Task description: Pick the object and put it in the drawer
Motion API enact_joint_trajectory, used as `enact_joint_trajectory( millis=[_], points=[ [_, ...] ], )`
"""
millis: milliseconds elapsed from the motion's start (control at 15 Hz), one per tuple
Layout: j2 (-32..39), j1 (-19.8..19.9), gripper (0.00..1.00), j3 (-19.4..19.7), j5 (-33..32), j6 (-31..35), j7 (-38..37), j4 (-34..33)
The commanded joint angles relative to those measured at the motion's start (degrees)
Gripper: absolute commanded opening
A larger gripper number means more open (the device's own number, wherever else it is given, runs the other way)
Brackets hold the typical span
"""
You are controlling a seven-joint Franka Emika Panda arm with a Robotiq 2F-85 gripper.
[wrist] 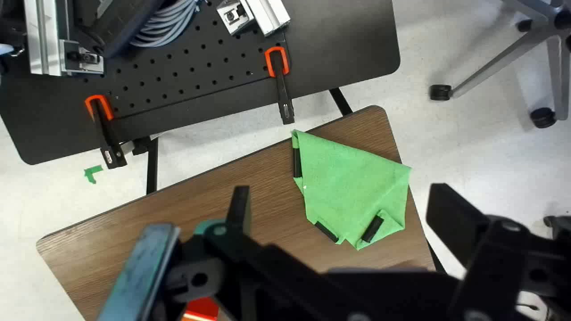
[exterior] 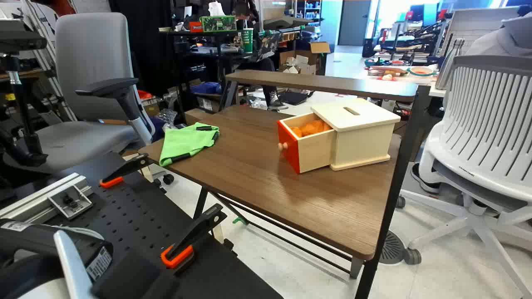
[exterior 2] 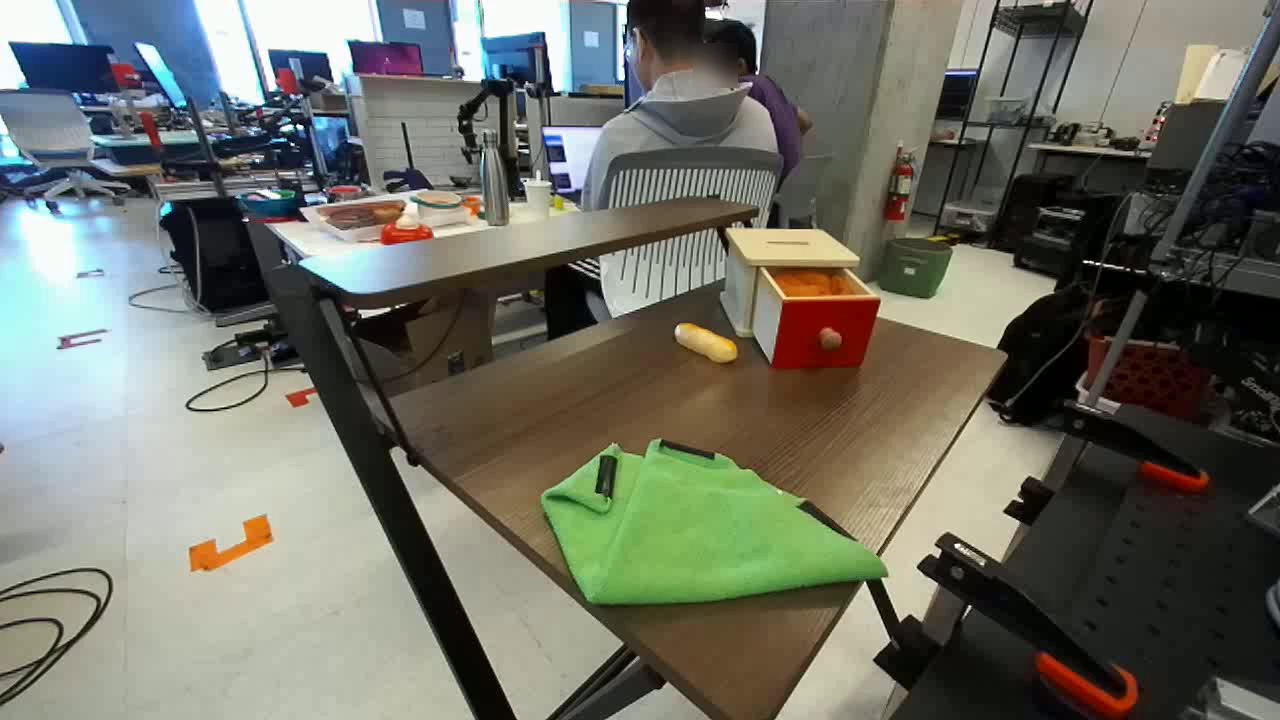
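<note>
A pale yellow, sausage-shaped object [exterior 2: 706,342], probably the one to pick, lies loose on the counter [exterior 2: 610,400] beside a pale cabinet [exterior: 363,141], toward the long edge by the raised shelf [exterior 2: 540,244]. The cabinet's red-fronted drawer [exterior 2: 803,326] stands pulled out, something orange [exterior: 311,127] inside, presumably so the object can be dropped in from above. A green cloth [exterior 2: 700,530] lies folded at the short edge farthest from the drawer, seemingly out of the way. The robot's jaws stand wide apart, gripping nothing, likely ready for a grasp.
</note>
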State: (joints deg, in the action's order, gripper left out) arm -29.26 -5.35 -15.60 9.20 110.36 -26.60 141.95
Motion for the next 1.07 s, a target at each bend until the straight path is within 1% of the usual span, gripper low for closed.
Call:
enact_joint_trajectory(
  millis=[0, 200, 267, 400, 533, 733, 933, 1000],
  points=[
    [0.1, -0.5, 1.0, 0.4, -0.2, -0.1, -0.2, -0.1],
    [0.1, -0.5, 1.0, 0.4, -0.2, -0.1, -0.2, -0.1],
    [-2.5, -0.8, 1.0, 0.4, 0.2, -0.2, -0.7, 1.4],
    [-2.8, -0.5, 1.0, 0.2, -0.2, 6.0, -0.2, 2.5],
    [-1.0, 0.0, 1.0, 0.3, -0.3, 12.3, -0.1, 2.1],
    [4.2, 0.9, 1.0, 0.2, -1.0, 22.2, -0.1, 0.6],
    [11.7, 2.1, 1.0, 0.2, -2.0, 30.0, -0.6, -2.4],
    [12.0, 2.1, 1.0, 0.7, -1.9, 31.0, -0.6, -2.3]
  ],
)
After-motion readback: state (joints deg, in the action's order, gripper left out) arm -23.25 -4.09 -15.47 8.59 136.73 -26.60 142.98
